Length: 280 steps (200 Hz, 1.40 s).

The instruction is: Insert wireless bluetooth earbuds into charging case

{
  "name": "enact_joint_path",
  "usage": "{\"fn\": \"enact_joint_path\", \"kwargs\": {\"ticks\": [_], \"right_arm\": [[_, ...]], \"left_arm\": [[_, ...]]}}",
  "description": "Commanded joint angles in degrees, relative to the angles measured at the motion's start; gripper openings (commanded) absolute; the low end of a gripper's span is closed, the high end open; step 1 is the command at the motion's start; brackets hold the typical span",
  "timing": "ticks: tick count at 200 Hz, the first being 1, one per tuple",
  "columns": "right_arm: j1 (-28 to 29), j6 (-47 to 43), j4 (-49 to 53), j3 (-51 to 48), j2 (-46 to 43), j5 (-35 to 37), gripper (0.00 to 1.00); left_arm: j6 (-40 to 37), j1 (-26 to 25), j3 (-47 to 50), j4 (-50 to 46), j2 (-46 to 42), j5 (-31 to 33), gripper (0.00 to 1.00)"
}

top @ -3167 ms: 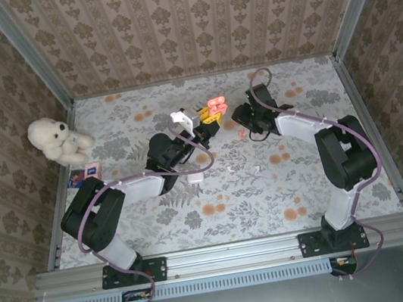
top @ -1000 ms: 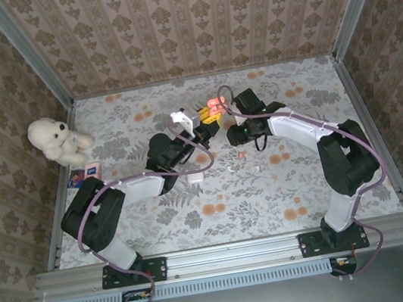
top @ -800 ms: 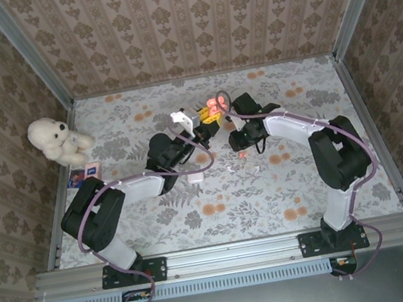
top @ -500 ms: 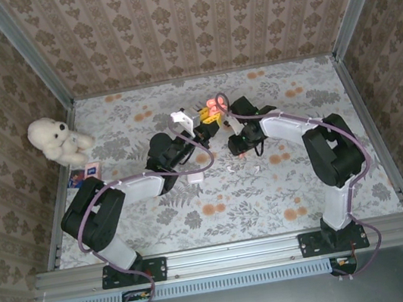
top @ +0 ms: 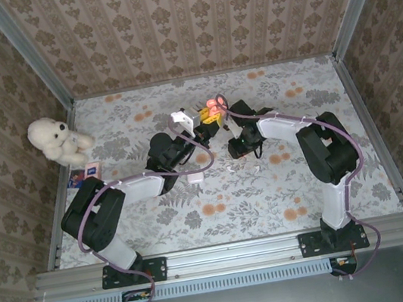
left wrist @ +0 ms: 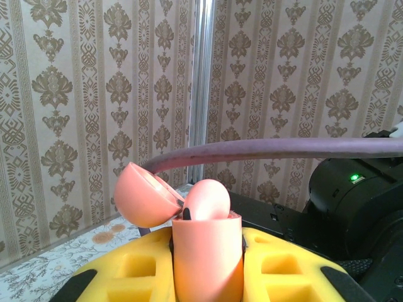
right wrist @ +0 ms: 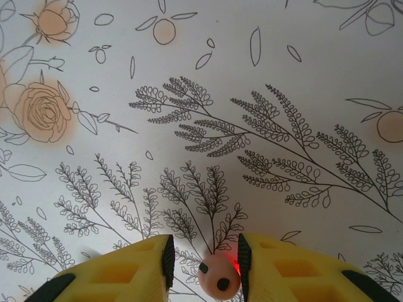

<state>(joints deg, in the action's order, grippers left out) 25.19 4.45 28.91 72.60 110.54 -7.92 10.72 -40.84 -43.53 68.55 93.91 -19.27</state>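
Now the left gripper (left wrist: pixel 208 274) is clamped on the case (left wrist: pixel 208 248), an orange-pink shell standing upright between the yellow fingers (left wrist: pixel 132 274). Its lid (left wrist: pixel 141 195) is open, tilted back to the left on its hinge. A rounded pink lump (left wrist: pixel 208 198) rises from the case's mouth, with a small dark mark at its foot. Whether that is a seated bud I cannot tell. A purple cable (left wrist: pixel 283 148) crosses behind it, and the black body of the right arm (left wrist: pixel 359 189) stands close on the right.

From above, the left gripper (top: pixel 210 116) holds the case (top: pixel 215 104) over the far middle of the floral cloth (top: pixel 306 180). The right gripper (top: pixel 240 150) points down at the cloth just beside it, a little nearer the bases.

In the right wrist view, the right gripper (right wrist: pixel 204 248) straddles an orange-red bud (right wrist: pixel 219 277) that lies on the cloth and has two dark dots on its face. The jaws stand apart. The pad (right wrist: pixel 244 255) on the right of that view touches the bud, and a gap shows on the bud's other side.

A teddy (top: pixel 55 139) sits at the far left edge. A small white thing (top: pixel 195 176) lies against the left arm (top: pixel 138 185).
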Motion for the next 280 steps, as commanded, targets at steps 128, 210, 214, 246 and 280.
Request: {"fn": "enact_joint_path", "kwargs": {"ticks": [128,210,214,246,280], "right_arm": [[1.08,20.10,3.44,-5.56,-0.77,13.71,0.10],[-1.81,39.56,2.17,-12.12,-6.69,21.93,0.12],[-1.96,40.30,2.14,-12.48,-6.97,22.03,0.12],[-2.90,44.87,-0.81,-14.35,-8.34,23.35,0.14],[-3.04,46.70,-1.35,-14.79,-9.46,23.95,0.28]], "left_arm": [[0.69,-0.34,-1.03,4.48,-1.18,-0.77,0.00],[0.72,-0.36,-0.77,4.62,-1.37,-0.86,0.00],[0.73,-0.38,-0.77,4.59,-1.36,-0.89,0.00],[0.94,-0.36,-1.02,4.57,-1.10,-0.90,0.00],[0.97,-0.39,-1.03,4.58,-1.14,-0.95,0.00]]}}
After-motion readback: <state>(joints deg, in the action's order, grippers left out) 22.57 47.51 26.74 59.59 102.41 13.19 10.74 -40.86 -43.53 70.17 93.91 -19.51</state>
